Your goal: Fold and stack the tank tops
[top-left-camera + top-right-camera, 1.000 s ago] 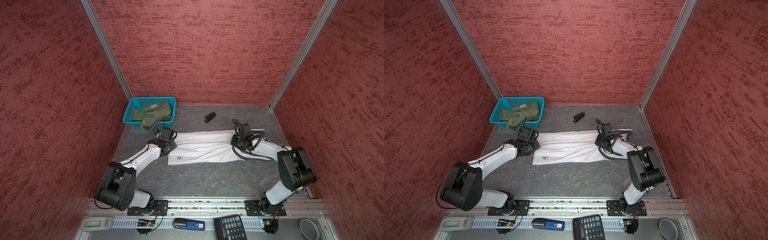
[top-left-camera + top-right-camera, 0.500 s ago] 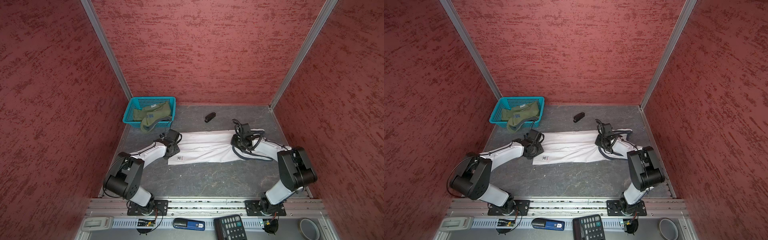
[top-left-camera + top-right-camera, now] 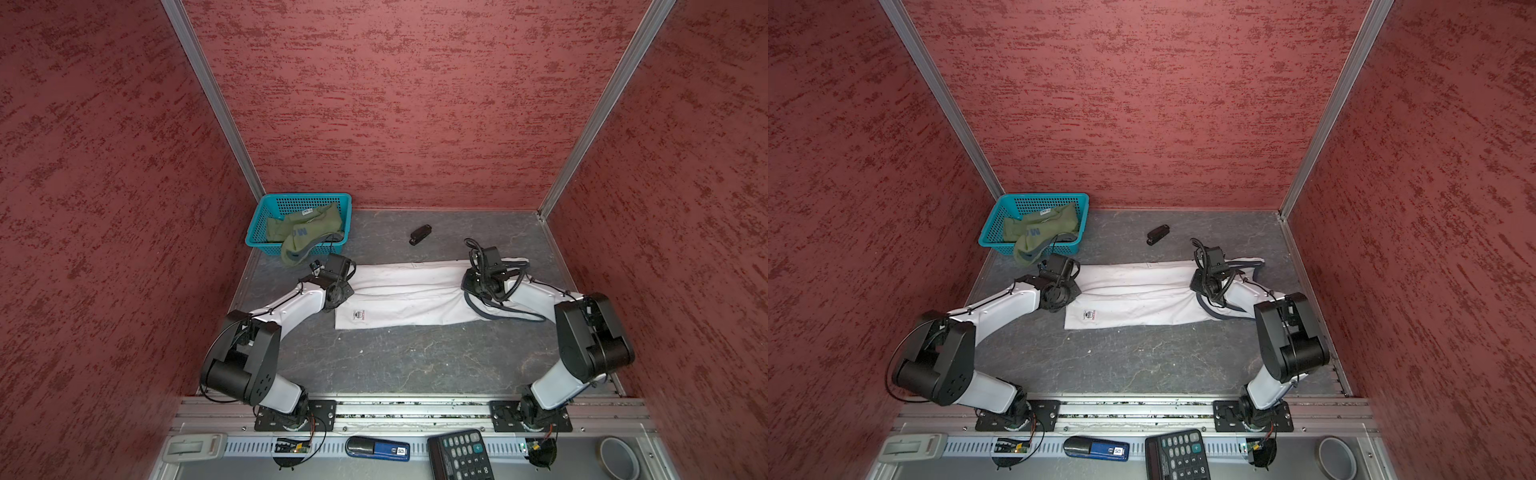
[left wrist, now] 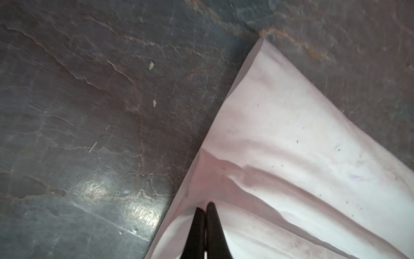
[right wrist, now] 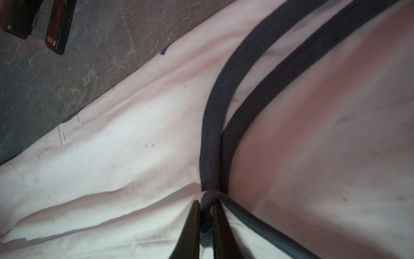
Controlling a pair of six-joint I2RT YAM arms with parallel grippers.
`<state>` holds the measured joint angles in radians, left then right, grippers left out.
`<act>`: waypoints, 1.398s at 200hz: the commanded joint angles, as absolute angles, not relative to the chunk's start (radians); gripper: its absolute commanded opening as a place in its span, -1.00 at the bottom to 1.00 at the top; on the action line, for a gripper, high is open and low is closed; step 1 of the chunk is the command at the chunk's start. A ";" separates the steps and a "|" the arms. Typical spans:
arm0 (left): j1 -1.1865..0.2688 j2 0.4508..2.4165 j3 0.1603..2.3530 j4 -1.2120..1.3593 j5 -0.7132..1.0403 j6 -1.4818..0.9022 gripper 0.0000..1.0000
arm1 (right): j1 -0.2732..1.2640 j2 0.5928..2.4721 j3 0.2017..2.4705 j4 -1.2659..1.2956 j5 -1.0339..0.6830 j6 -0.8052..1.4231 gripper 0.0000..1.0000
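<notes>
The white tank top (image 3: 409, 291) (image 3: 1138, 293) lies flat as a long folded strip across the middle of the grey table. My left gripper (image 4: 205, 207) is at the strip's left end, near one corner (image 4: 261, 41). It is shut, and the white cloth puckers up into its tips. My right gripper (image 5: 206, 205) is at the right end, shut on the dark trim (image 5: 211, 139) where two bands meet. In both top views the wrists hide the fingertips. The olive green tank top (image 3: 305, 232) (image 3: 1040, 230) is crumpled in the basket, with one end hanging over the front rim.
The teal basket (image 3: 299, 196) (image 3: 1038, 197) stands in the back left corner. A black stapler (image 3: 419, 235) (image 5: 38, 20) lies behind the white cloth. A calculator (image 3: 459, 455), a blue device (image 3: 377, 448) and a tape roll (image 3: 619, 457) sit on the front rail.
My left gripper moved down onto the left end of the white cloth and shut there. My right gripper stayed in place and closed tighter on the trim.
</notes>
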<state>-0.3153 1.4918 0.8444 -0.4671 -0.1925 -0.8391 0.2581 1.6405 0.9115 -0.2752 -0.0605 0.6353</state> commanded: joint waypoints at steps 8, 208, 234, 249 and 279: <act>-0.304 1.496 0.836 -0.448 -0.204 -0.838 -1.00 | 0.252 1.629 0.934 -0.256 -0.034 0.631 -0.76; -0.279 1.392 0.849 -0.563 -0.271 -0.780 0.18 | 0.181 1.501 0.932 -0.412 0.027 0.570 0.43; -0.355 1.295 0.839 -0.604 -0.303 -0.765 0.36 | 0.108 1.376 0.849 -0.453 -0.010 0.601 0.47; -0.425 1.271 0.828 -0.564 -0.273 -0.750 0.45 | 0.070 1.299 0.789 -0.471 -0.023 0.637 0.52; -0.520 1.376 0.846 -0.430 -0.137 -0.707 0.56 | -0.021 1.170 0.679 -0.481 -0.038 0.700 0.52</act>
<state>-0.4671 1.2896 0.8429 -0.5198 -0.2340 -0.7586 0.0338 1.2362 0.7452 -0.4316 -0.0189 0.6338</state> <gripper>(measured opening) 0.778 0.761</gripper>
